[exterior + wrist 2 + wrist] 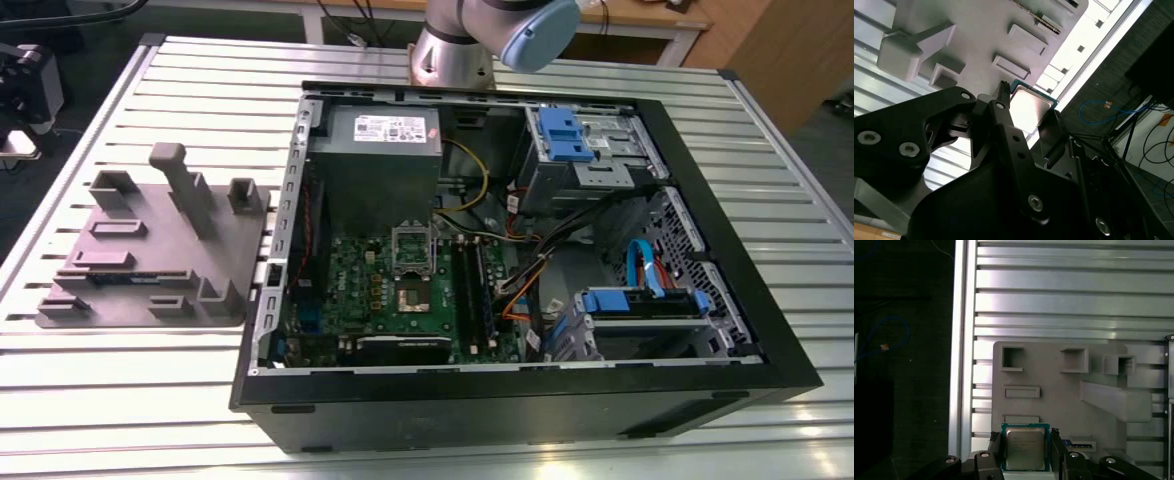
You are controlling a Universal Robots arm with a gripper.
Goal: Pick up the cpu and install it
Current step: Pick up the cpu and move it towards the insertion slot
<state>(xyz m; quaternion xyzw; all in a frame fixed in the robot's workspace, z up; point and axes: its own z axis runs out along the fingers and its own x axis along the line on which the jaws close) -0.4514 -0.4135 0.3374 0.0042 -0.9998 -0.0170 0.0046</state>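
Two fingers of my gripper clamp opposite edges of the cpu, over the grey tray near the table edge. Its near edge is in view between the fingers. Shiny lid lies flat toward the first wrist view, square, no long axis.

Black claw with silver screw heads; within the claw the cpu has a shiny silver top and a green rim. Beyond the claw lies a plain pale grey fixture on a silver table ribbed in parallel stripes
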